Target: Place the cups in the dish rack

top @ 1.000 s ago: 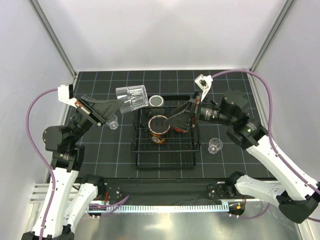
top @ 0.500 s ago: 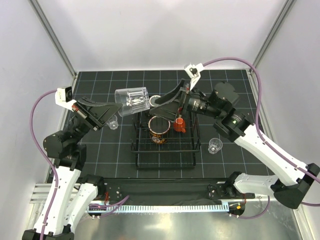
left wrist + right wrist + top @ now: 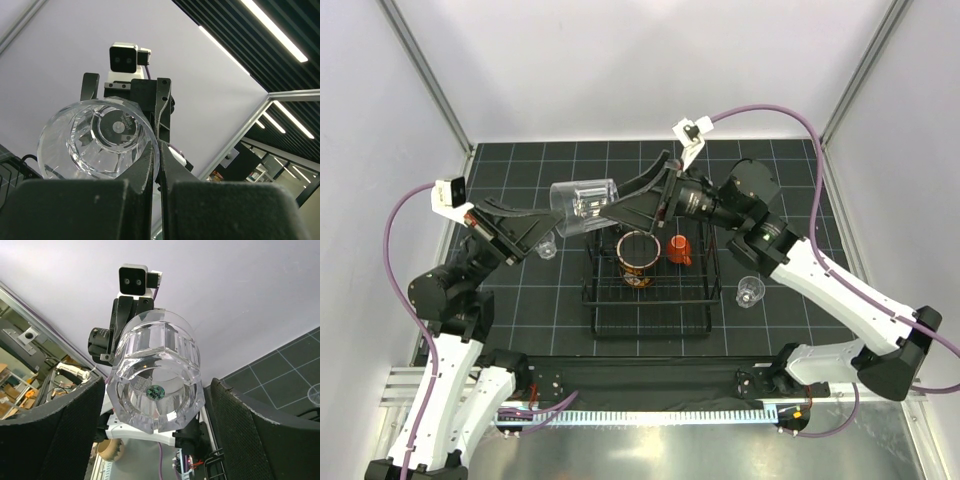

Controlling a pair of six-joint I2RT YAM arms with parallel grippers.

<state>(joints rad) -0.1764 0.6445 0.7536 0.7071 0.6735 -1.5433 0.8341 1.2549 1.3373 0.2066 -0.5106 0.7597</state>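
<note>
While the large mug [image 3: 638, 255] and orange cup [image 3: 678, 250] are already sitting in the dish rack [image 3: 650, 310], two clear cups are waiting on the surface [image 3: 520, 300]: left one [image 3: 546, 246], right one [image 3: 750, 291]. The third clear cup [image 3: 585, 205] is hanging sideways in mid-air over the rack's far-left corner, ribbed, transparent, empty. The left hand [image 3: 548, 222] is pinching its rim wall. The right hand [image 3: 625, 205] is gaping wide around its base end, seemingly not gripping yet.
</note>
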